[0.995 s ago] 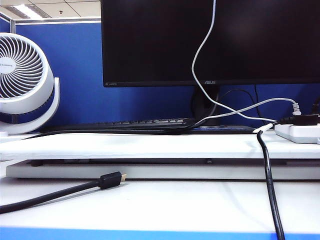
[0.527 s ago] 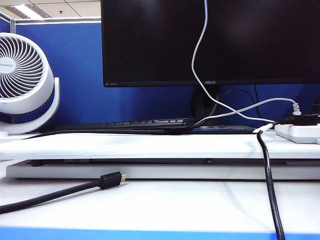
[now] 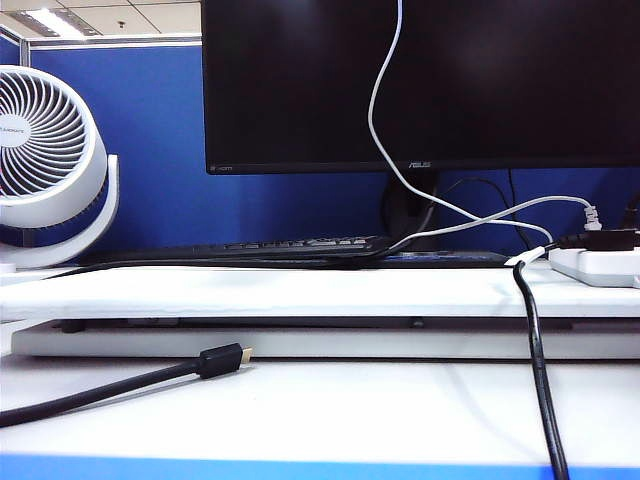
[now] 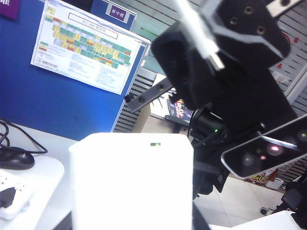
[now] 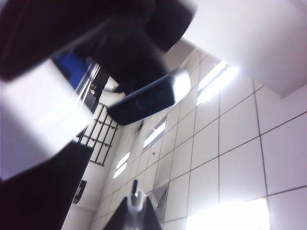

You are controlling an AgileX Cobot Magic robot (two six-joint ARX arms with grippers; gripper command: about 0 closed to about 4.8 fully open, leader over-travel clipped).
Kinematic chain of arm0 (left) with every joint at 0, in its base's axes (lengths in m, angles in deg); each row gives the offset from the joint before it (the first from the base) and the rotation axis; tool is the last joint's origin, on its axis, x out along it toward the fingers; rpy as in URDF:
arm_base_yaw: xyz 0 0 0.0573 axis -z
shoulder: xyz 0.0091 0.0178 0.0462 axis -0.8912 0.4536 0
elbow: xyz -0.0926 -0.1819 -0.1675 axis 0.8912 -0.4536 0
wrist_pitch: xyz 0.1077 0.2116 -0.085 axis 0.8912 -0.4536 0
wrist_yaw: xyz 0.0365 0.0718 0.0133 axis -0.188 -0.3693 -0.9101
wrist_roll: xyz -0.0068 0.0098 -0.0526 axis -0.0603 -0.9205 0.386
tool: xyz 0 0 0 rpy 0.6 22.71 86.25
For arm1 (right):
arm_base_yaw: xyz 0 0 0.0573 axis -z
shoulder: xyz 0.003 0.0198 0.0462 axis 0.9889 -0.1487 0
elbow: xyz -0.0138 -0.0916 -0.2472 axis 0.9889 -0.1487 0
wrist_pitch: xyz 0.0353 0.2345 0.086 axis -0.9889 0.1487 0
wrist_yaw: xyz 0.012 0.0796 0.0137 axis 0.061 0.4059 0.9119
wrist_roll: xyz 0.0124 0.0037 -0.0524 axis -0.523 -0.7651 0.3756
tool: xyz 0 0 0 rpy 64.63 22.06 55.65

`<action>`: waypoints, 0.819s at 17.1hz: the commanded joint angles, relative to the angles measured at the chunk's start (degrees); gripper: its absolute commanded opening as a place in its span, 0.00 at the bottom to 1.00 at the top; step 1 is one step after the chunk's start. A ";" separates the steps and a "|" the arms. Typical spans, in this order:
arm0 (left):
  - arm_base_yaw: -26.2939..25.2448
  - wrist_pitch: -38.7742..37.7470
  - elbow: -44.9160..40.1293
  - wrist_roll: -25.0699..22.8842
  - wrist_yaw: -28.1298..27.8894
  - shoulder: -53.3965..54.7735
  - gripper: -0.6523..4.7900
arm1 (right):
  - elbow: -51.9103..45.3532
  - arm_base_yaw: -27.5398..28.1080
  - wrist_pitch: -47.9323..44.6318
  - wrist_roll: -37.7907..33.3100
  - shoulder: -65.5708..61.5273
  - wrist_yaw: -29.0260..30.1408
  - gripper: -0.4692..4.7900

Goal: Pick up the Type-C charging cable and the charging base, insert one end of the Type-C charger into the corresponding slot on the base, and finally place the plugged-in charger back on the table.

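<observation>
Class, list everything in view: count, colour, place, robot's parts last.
monitor: one, black, rear centre.
fan: one, white, far left.
keyboard: one, black, below monitor.
power strip: one, white, far right.
black cables: two, front left and right.
greyish cable: one, into power strip.
Type-C charging cable: one, white, hanging before monitor.
charging base: one, white, in left end effector.
left end effector: one, black, shut on charging base.
right end effector: one, black, shut on cable plug, facing base.

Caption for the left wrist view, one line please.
Left gripper's charging base faces the right gripper, whose jaws pinch the Type-C charging cable plug, not yet inserted.
</observation>
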 commanded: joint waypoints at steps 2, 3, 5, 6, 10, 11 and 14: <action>0.09 1.25 0.39 1.51 0.87 -0.28 0.46 | 0.20 2.69 -3.34 0.13 0.02 7.63 0.08; 0.09 1.77 0.39 1.60 0.87 -0.28 0.46 | 0.20 3.02 -2.89 0.13 -0.07 8.24 0.08; 0.09 4.92 0.39 4.17 0.90 -0.31 0.46 | 0.20 3.37 -2.73 0.15 -0.74 8.90 0.08; 0.09 5.42 0.39 5.14 0.94 -0.31 0.46 | 0.20 3.41 -2.36 0.15 -0.90 8.87 0.08; 0.09 5.70 0.39 6.73 2.27 -0.31 0.46 | 0.20 3.58 -2.91 0.17 -1.84 9.01 0.08; 0.09 5.62 0.39 6.75 2.36 -0.31 0.46 | 0.20 3.58 -3.28 0.17 -1.86 9.11 0.08; 0.09 6.56 0.39 9.44 2.23 -0.35 0.46 | 0.20 3.58 -3.10 0.15 -1.86 9.09 0.08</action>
